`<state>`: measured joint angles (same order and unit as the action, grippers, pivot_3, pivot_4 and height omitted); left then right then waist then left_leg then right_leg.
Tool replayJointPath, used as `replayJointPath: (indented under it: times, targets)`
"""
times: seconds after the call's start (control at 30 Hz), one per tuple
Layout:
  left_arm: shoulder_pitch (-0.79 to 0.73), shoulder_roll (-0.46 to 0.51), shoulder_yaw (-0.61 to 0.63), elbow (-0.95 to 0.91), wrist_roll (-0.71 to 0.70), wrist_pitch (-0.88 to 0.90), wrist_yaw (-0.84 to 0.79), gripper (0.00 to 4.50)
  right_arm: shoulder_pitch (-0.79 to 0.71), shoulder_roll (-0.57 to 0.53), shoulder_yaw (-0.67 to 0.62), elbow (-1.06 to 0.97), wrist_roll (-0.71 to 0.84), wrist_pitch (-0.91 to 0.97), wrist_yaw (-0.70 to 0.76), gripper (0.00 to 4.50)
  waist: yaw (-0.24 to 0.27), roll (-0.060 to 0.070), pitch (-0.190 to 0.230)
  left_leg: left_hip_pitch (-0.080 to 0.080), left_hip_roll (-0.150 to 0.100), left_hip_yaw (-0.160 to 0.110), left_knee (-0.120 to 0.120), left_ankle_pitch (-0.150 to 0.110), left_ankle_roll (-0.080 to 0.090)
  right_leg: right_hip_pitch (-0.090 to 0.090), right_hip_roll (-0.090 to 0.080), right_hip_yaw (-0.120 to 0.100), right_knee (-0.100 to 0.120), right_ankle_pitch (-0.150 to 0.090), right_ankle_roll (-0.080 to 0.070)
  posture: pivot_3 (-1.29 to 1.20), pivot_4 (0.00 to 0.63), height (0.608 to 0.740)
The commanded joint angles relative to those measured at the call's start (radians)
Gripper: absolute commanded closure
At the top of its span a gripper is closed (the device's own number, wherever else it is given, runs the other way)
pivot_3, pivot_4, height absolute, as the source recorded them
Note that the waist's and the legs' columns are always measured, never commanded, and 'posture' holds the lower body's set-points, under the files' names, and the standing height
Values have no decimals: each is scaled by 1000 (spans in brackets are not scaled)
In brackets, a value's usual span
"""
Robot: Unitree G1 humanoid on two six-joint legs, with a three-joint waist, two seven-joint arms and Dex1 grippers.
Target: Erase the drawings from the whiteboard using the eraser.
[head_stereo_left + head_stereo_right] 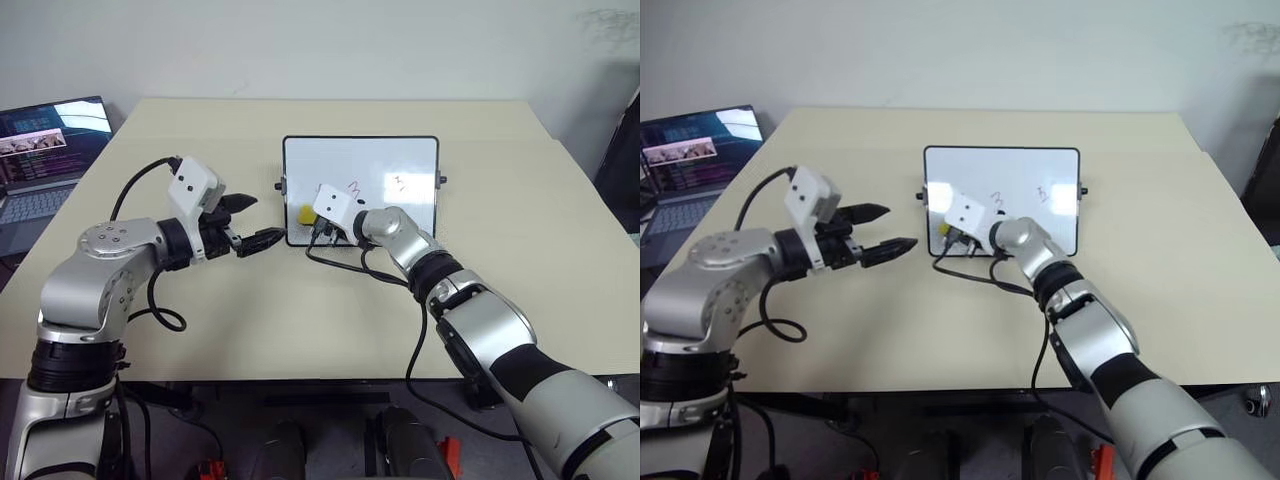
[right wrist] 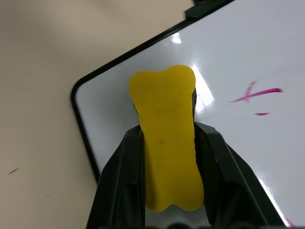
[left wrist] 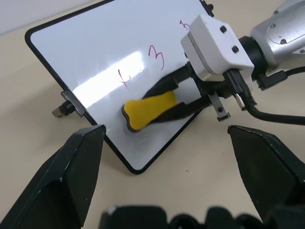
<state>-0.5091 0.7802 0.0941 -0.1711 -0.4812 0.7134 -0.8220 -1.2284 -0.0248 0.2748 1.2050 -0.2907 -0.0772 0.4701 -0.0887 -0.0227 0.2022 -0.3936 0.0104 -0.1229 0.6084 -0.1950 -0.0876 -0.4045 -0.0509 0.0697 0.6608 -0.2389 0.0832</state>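
The whiteboard (image 1: 365, 160) lies on the table ahead of me, black-framed, with small knobs on its short sides. Red drawings show on it: a "3" (image 1: 353, 187), a squiggle (image 1: 397, 182) and a "Y"-like mark (image 3: 125, 78). My right gripper (image 1: 312, 222) is shut on the yellow eraser (image 3: 150, 110), which sits flat against the board near its front left corner, beside the "Y" mark. My left gripper (image 1: 266, 218) is open with nothing in it, hovering just left of the board's front left corner and pointing toward it.
An open laptop (image 1: 50, 150) stands at the far left, off the table's side. A black cable (image 1: 345, 265) loops from my right wrist over the table in front of the board. Bare tabletop (image 1: 520, 230) lies to the right of the board.
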Motion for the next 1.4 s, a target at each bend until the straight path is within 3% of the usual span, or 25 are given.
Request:
replayJointPath:
  times: [0.03,0.17,0.33,0.73,0.87,1.17,1.4]
  targets:
    - [-25,5,9,2,6,-23,-9,0,-60,-57,-54,27,11,43,-136,3401,3,0,0,0,0,0,0,0,-1,0,0,0,0,0,0,0,150,740]
    - [-34,2,2,7,7,-29,-10,0,-87,-56,-74,36,11,42,-200,3408,1,0,0,-1,0,0,0,1,-1,0,0,0,-1,-2,-4,0,150,740]
    - [-41,0,-1,15,8,-35,-12,0,-74,-43,-57,36,-5,38,-165,3409,-3,0,0,-1,0,0,-3,1,-1,-2,0,0,-1,-1,-1,0,150,740]
    - [-34,-1,4,13,10,-35,-15,0,0,-34,54,-29,-44,27,119,3410,-19,0,0,-1,1,0,-3,1,-1,-2,1,0,-1,-1,-1,0,150,740]
    - [-34,-1,4,12,11,-35,-14,0,-3,-38,58,-35,-44,31,117,3410,-20,0,0,-1,1,0,-3,1,-1,-2,1,0,-1,-1,-1,0,150,740]
    - [-31,-4,3,8,15,-36,-14,0,-72,-65,21,2,-40,44,-59,3410,-17,0,0,-1,1,-1,-2,1,-1,-2,1,0,0,-1,-2,0,150,740]
    - [-37,-7,-2,17,21,-39,-17,0,-78,-90,28,10,-50,45,-67,3410,-11,0,0,-1,1,-1,-3,1,-1,-2,1,-1,-1,-1,-1,0,150,740]
